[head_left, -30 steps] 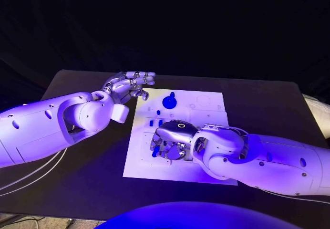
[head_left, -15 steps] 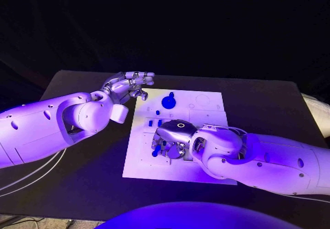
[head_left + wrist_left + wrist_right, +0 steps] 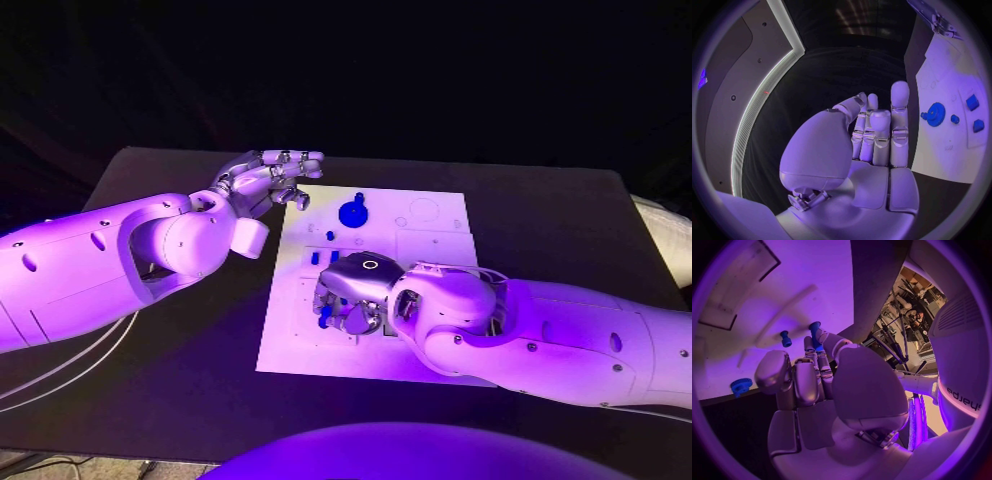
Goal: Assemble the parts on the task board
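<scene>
The white task board (image 3: pixel 433 235) lies mid-table. A blue gear (image 3: pixel 353 212) sits near its far edge, with small blue parts (image 3: pixel 330 236) just in front of it. My right hand (image 3: pixel 358 290) hovers low over the board's middle, fingers curled down. In the right wrist view its fingertips pinch a small blue part (image 3: pixel 815 332), and a blue peg (image 3: pixel 786 338) stands on the board (image 3: pixel 817 270) beside it. My left hand (image 3: pixel 267 180) hangs over the table beside the board's far left corner, fingers curled in on nothing (image 3: pixel 873 135). The left wrist view shows the gear (image 3: pixel 934 114).
Black table (image 3: pixel 173 370) surrounds the board on all sides. My left forearm (image 3: pixel 130 260) lies over the table's left half, and my right forearm (image 3: pixel 548 335) covers the board's near right corner. Recesses in the board (image 3: pixel 736 285) appear in the right wrist view.
My right hand and forearm have edged slightly left over the board's middle, still holding the blue part. The left hand has not moved.
</scene>
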You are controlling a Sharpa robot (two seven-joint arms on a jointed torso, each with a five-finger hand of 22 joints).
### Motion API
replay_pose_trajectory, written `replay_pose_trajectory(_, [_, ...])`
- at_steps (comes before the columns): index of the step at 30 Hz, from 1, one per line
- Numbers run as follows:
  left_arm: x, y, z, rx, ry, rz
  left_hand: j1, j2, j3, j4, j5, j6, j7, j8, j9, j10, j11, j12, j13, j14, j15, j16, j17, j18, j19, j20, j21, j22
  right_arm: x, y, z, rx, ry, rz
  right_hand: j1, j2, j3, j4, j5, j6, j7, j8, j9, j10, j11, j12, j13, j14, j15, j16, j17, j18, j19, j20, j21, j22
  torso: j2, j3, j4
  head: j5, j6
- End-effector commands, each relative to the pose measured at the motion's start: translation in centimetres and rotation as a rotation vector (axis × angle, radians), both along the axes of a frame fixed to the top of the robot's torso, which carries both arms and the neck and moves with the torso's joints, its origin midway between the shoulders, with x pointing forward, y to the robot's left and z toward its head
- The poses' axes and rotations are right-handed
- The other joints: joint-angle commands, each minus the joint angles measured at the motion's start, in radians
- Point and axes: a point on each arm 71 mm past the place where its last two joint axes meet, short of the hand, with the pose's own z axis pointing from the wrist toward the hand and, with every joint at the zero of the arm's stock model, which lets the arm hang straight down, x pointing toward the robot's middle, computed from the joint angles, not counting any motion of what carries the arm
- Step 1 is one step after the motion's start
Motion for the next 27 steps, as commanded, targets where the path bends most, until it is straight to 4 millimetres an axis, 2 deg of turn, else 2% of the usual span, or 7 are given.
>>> replay_pose_trajectory(1, [-0.1, -0.2, 0.1, -0.008, -0.006, -0.019, 0.006, 0.002, -0.006, -0.001, 0.006, -0.007, 0.003, 0.006, -0.002, -0.005, 0.0, 0.007, 0.002, -0.005, 0.0, 0.002, -0.001, 0.019, -0.007, 0.001, 0.001, 0.0, -0.1, 0.2, -0.3, -0.05, -0.012, 0.006, -0.005, 0.004, 0.004, 0.0, 0.002, 0.001, 0.002, 0.003, 0.001, 0.02, -0.011, 0.001, 0.0, 0.041, 0.002, 0.003, -0.001, -0.007, -0.001, 0.004, 0.001, 0.0, 0.0, -0.0004, 0.0011, 0.0, -0.002])
replay_pose_trajectory(7, [-0.1, -0.2, 0.1, -0.007, -0.005, -0.018, 0.006, 0.002, -0.006, -0.001, 0.006, -0.007, 0.003, 0.006, -0.002, -0.005, 0.0, 0.007, 0.002, -0.005, 0.0, 0.002, -0.001, 0.019, -0.007, 0.001, 0.001, 0.0, -0.2, 0.4, -0.4, -0.061, -0.008, 0.013, -0.032, -0.014, -0.008, 0.007, 0.009, -0.015, 0.007, -0.009, -0.003, 0.004, -0.005, -0.016, -0.002, 0.04, 0.007, 0.002, -0.003, -0.006, -0.005, 0.008, -0.003, -0.006, -0.001, -0.001, -0.0008, 0.001, 0.0])
replay_pose_trajectory(10, [-0.1, -0.2, 0.1, -0.007, -0.005, -0.019, 0.006, 0.002, -0.006, -0.001, 0.006, -0.007, 0.003, 0.006, -0.002, -0.005, 0.0, 0.007, 0.002, -0.005, 0.0, 0.002, -0.001, 0.019, -0.007, 0.001, 0.001, 0.0, -0.1, 0.3, -0.5, -0.059, -0.008, 0.009, -0.068, -0.047, -0.029, 0.021, 0.029, -0.078, 0.031, -0.02, -0.018, -0.065, 0.017, -0.044, -0.008, 0.039, 0.026, 0.001, -0.006, -0.005, -0.013, 0.02, -0.015, -0.023, -0.001, -0.0005, -0.0012, 0.002, 0.001])
replay_pose_trajectory(14, [-0.1, -0.1, 0.1, -0.007, -0.004, -0.018, 0.006, 0.002, -0.006, -0.001, 0.006, -0.007, 0.003, 0.006, -0.002, -0.005, 0.0, 0.007, 0.002, -0.005, 0.0, 0.002, -0.001, 0.019, -0.007, 0.001, 0.001, 0.0, 0.0, 0.1, -0.4, -0.034, -0.015, -0.005, -0.091, -0.077, -0.086, 0.029, 0.033, -0.201, 0.048, -0.019, -0.034, -0.185, 0.041, -0.041, -0.007, 0.036, 0.043, -0.001, -0.011, 0.003, -0.028, 0.039, -0.041, -0.063, -0.001, -0.0001, -0.0008, 0.001, 0.001])
replay_pose_trajectory(18, [-0.1, -0.1, 0.1, -0.006, -0.004, -0.018, 0.006, 0.002, -0.006, -0.001, 0.006, -0.007, 0.003, 0.006, -0.002, -0.005, 0.0, 0.007, 0.002, -0.005, 0.0, 0.002, -0.001, 0.019, -0.007, 0.001, 0.001, 0.0, 0.1, -0.4, 0.0, 0.026, -0.031, -0.017, -0.07, -0.069, -0.183, 0.045, 0.039, -0.269, 0.055, -0.017, -0.029, -0.256, 0.05, -0.026, -0.003, 0.032, 0.049, -0.002, -0.017, 0.006, -0.027, 0.049, -0.046, -0.071, 0.0, 0.0005, 0.0, -0.001, 0.002])
replay_pose_trajectory(21, [-0.1, -0.1, 0.1, -0.005, -0.003, -0.017, 0.006, 0.002, -0.006, -0.001, 0.006, -0.007, 0.003, 0.006, -0.002, -0.005, 0.0, 0.007, 0.002, -0.005, 0.0, 0.002, -0.001, 0.019, -0.007, 0.001, 0.001, 0.0, 0.0, -1.1, 0.4, 0.082, -0.041, -0.029, -0.048, -0.063, -0.237, 0.062, 0.04, -0.269, 0.059, -0.016, -0.027, -0.268, 0.052, -0.008, -0.001, 0.033, 0.053, 0.001, -0.015, 0.005, -0.024, 0.052, -0.044, -0.069, -0.001, 0.0008, 0.0006, -0.004, 0.005])
replay_pose_trajectory(27, [0.0, 0.1, 0.0, -0.003, -0.002, -0.013, 0.006, 0.002, -0.006, -0.001, 0.006, -0.007, 0.003, 0.006, -0.002, -0.005, 0.0, 0.007, 0.002, -0.005, 0.0, 0.002, -0.001, 0.019, -0.007, 0.001, 0.001, 0.0, -0.1, -4.0, 1.9, 0.176, -0.044, -0.079, -0.025, -0.046, -0.268, 0.08, 0.055, -0.232, 0.055, -0.007, -0.022, -0.235, 0.046, 0.036, 0.003, 0.032, 0.049, 0.0, -0.019, 0.006, -0.022, 0.05, -0.043, -0.07, -0.002, -0.0002, -0.0033, -0.006, 0.009])
